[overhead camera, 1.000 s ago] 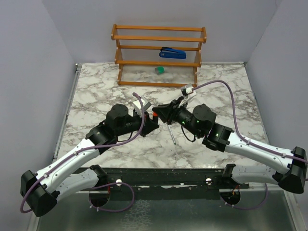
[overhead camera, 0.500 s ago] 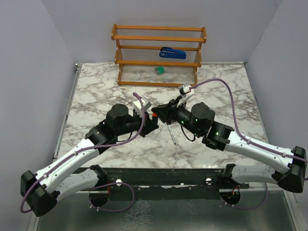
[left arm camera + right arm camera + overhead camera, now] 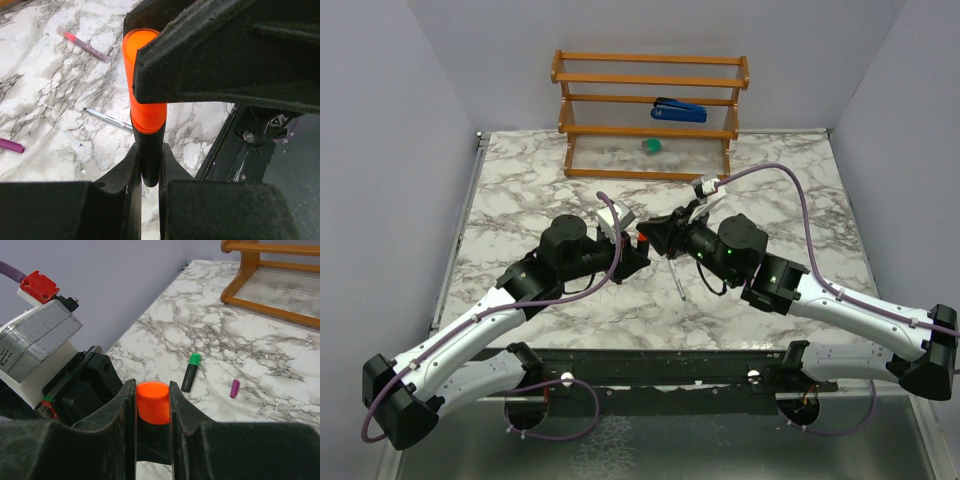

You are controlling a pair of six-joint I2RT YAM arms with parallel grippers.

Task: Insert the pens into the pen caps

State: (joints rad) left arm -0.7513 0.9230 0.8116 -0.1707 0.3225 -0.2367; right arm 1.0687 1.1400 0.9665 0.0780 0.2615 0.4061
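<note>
1. Thin grey pen. It lies flat on the white-and-grey marble table, on the near side just below the two grippers, and neither one touches it.

2. Left gripper. Its black fingers are closed on the lower barrel of a short stubby black marker, which is held off the table surface at mid-table.

3. Right gripper. Its black fingers are clamped on both sides of a round bright orange plastic cap.
   - The cap is a glossy, slightly translucent cylinder with a flat top.
   - It is a little wider than the barrel and has a small rim at its open end.
   - It sits over the marker's upper end and hides the tip. Whether it is pushed fully home cannot be told.

4. Second stubby black marker with a green end. It lies flat on the marble beyond the grippers.

5. Small magenta-purple cap. It lies on its side near the green-ended marker, and the two are apart.

6. Thin pink pen. It lies flat, well apart from the grey pen.

7. Orange-brown wooden rack. It stands at the far edge of the table.
   - A blue stapler rests on an upper shelf.
   - A green block sits lower down.
</note>
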